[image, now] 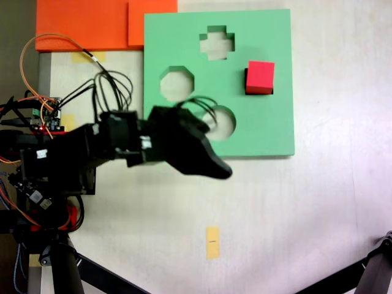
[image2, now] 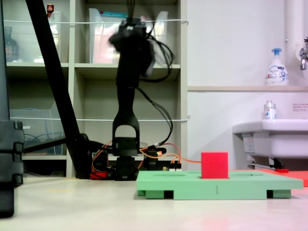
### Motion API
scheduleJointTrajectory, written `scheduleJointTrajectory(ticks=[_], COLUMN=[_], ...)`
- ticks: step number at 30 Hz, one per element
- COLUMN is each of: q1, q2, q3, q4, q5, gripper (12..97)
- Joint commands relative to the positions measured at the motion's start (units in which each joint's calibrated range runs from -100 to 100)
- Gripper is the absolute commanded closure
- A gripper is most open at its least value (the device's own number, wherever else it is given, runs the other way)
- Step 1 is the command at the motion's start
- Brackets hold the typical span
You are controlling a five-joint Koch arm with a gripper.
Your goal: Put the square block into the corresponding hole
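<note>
The square block (image: pixel 260 76) is a red cube standing upright on the right part of the green foam board (image: pixel 269 131). It covers the corresponding hole; a dark sliver of that hole (image: pixel 246 79) shows along its left side. From the side, the block (image2: pixel 214 165) rises well above the board (image2: pixel 192 185); how deep it sits I cannot tell. My gripper (image: pixel 215 167) is a blurred black shape over the board's lower left edge, apart from the block. In the side view the gripper (image2: pixel 129 37) is raised high above the table. Its jaws cannot be told apart.
The board also has a cross cutout (image: pixel 217 41), an octagonal cutout (image: pixel 177 82) and a round cutout (image: pixel 223 122). Orange foam sheets (image: pixel 92 24) lie at the top left. A yellow tape mark (image: pixel 212 242) is on the table. Wires and a controller board (image: pixel 46 116) sit at the arm's base.
</note>
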Motion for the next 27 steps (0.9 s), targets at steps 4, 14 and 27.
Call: scheduleJointTrajectory(ticks=[4,14,27], q1=[-2.15,-2.93,-3.81], q2=[-41.00,-56.36,-56.36], q3=[-55.87,-131.44,-140.81], q4=[51.73,112.78,108.55], q5=[-4.10,-22.52,-22.56], gripper=[49.5,57.7,56.8])
